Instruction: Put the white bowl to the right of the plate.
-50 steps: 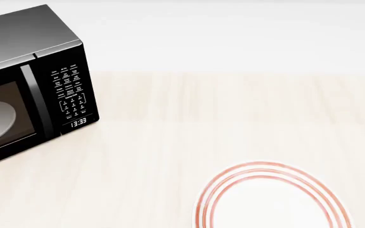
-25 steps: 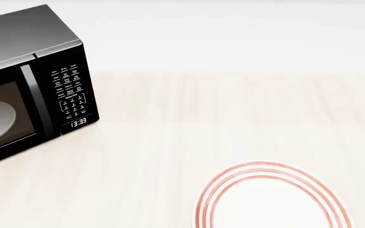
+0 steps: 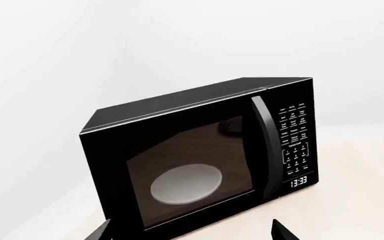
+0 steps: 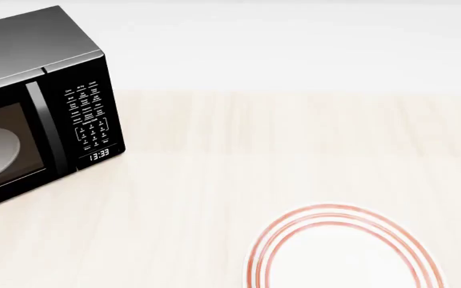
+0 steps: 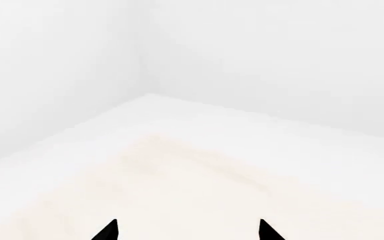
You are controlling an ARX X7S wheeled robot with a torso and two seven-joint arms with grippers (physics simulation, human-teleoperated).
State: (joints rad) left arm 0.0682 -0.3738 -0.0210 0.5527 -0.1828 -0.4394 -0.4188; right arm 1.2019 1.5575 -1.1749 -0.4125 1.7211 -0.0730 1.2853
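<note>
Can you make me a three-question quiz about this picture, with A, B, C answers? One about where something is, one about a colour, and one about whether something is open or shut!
1. In the head view, where is the microwave from the plate?
A. Far left of it
B. Right of it
C. On top of it

2. What colour are the rings on the plate's rim?
A. Blue
B. Red-orange
C. Green

3. How is the microwave door?
A. Wide open
C. Missing
B. Shut

Answers:
1. A, the microwave sits at the back left of the table and the plate near the front right.
2. B, thin red-orange rings circle the white plate.
3. B, in the left wrist view the door lies flush with the front beside the keypad, and a pale disc shows through its glass.
</note>
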